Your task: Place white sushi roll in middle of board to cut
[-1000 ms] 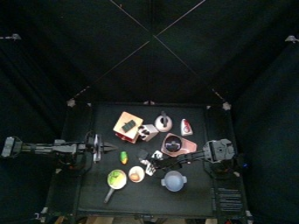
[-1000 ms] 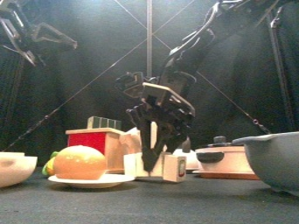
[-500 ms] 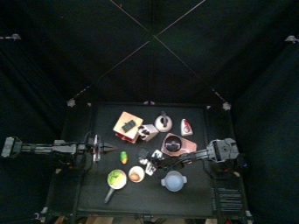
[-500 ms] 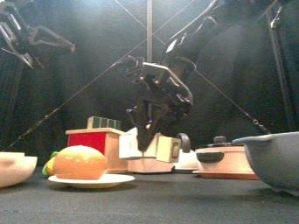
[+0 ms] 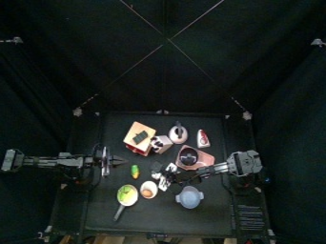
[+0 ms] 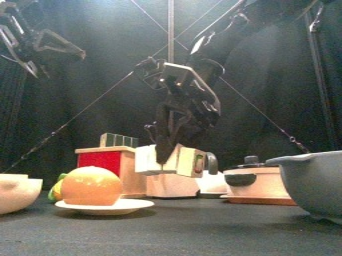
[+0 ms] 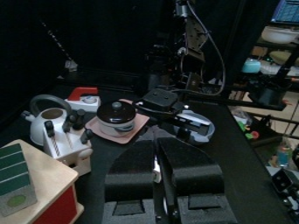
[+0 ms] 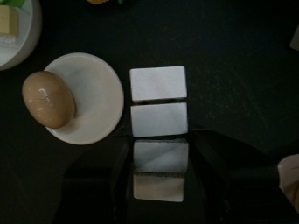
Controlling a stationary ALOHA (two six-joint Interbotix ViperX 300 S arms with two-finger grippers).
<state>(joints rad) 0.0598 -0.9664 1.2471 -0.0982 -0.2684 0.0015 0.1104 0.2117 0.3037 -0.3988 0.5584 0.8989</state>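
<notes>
Top view: the left arm rests at the table's left edge, left gripper (image 5: 107,165) well apart from the crowded items. The right arm reaches in from the right, right gripper (image 5: 171,172) over small white pieces near the table's middle, beside a green vegetable (image 5: 135,172). Front view: the right gripper (image 6: 174,150) hangs pointing down above the white pieces, between a red box (image 6: 110,165) and a grey bowl (image 6: 314,180). Left wrist view: the left gripper (image 7: 156,171) has its jaws a narrow gap apart, with nothing between them. Right wrist view: the right gripper (image 8: 162,153) has its jaws spread wide. The white sushi roll (image 8: 160,164) lies between them; contact cannot be told. Two white blocks (image 8: 159,102) continue its line, just beside a plate (image 8: 100,96) bearing a brown egg (image 8: 49,96).
</notes>
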